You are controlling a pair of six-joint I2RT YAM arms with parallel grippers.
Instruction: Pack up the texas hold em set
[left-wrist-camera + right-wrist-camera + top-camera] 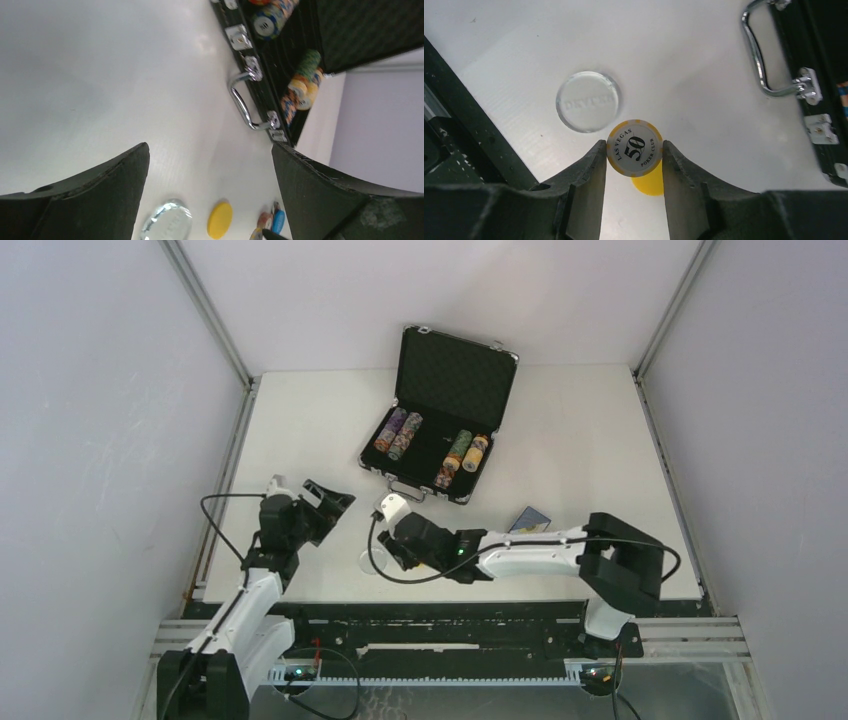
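The left hand (210,146) is hanging spread and empty; the right hand (634,156) is pinching a yellow 50 chip (634,147) above the clear dealer token (587,101) and yellow token (650,184). Chip rolls (398,433) are lying in the open briefcase (455,375), while the tokens and card deck (529,519) are lying outside on the worktop (600,440), so packing looks about halfway

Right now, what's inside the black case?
Rolls of poker chips lie at the left side of the case, more rolls at its right. The middle looks bare. Anything under the rolls is covered.

Left end effector (210,147) wide; right (634,145) (clamped)
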